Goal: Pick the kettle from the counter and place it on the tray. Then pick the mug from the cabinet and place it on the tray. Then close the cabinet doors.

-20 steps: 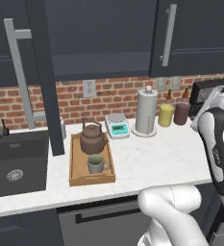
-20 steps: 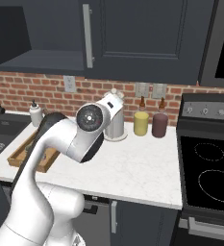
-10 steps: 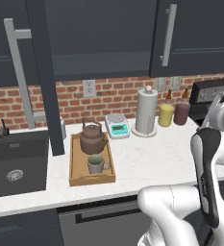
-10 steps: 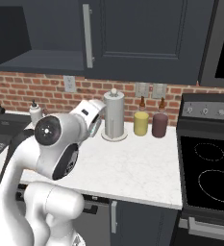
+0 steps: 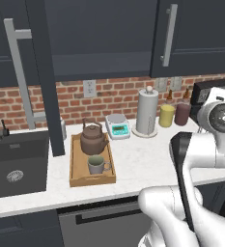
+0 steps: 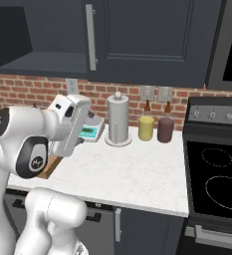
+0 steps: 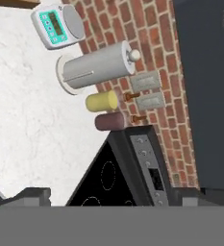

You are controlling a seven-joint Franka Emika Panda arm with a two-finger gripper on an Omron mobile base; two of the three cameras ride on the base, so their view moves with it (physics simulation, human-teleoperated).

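The kettle (image 5: 93, 139) sat at the back of the light-wood tray (image 5: 77, 172), and the mug (image 5: 96, 165) stood just in front of it on the same tray, its handle turned to the right. The tray rested on the white marble table (image 5: 143, 161), just to the right of the dark sink (image 5: 15, 166). An open cabinet door (image 5: 42, 72) hung edge-on above the tray's left end, with its long silver bar handle (image 5: 20, 79) showing to the left, while the cabinet (image 5: 99, 38) behind it looked dark inside. A second cabinet door (image 5: 191, 36) to the right lay flat against the wall units. Further along the table stood a small white scale (image 5: 117, 126), a tall white paper-towel roll (image 5: 147, 112), a yellow jar (image 5: 166, 116) and a maroon jar (image 5: 183, 114), in a row against the brick wall. The white arm was folded up at the right side of the table, well apart from the tray. In the hand view the end effector (image 7: 108, 199) had its two dark tips far apart at the bottom edge, spread wide with nothing between them, and it looked out sideways over the scale, the roll, the jars and the black stove (image 7: 113, 178).
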